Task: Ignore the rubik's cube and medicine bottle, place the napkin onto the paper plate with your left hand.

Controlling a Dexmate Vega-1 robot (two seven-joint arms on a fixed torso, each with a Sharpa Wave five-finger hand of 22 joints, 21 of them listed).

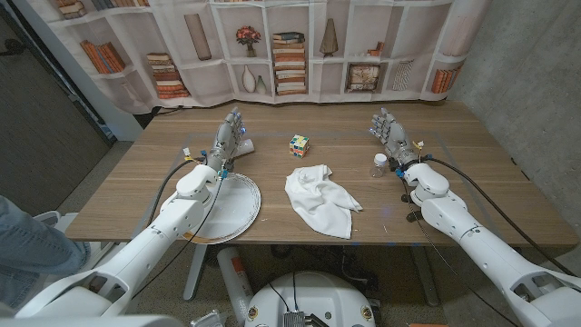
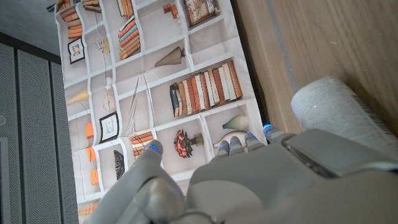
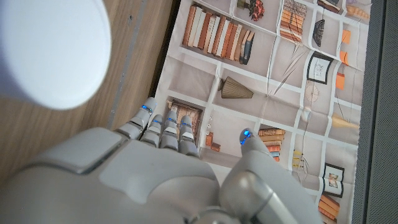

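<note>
One white napkin [image 1: 320,200] lay crumpled near the table's [image 1: 490,173] front edge, just right of the paper plate [image 1: 229,207] and apart from it. Behind it stood the rubik's cube [image 1: 299,144]; the medicine bottle [image 1: 379,164] stood to its right. The left hand [image 1: 229,136] stood beyond the plate, fingers apart, holding nothing. The right hand [image 1: 390,133] stood beside the bottle, likewise empty and spread.

tabletop [image 1: 472,145]: wooden, brown, plain grain
backdrop [image 1: 300,50]: printed curtain behind the tabletop, showing shelves with books, vases and a flower pot
backdrop in wrist views [image 2: 155,93]: same printed shelves, turned sideways
person [image 1: 23,245]: a part in blue denim at the picture's left edge, beside the tabletop
floor [image 1: 86,195]: grey, left of the tabletop
</note>
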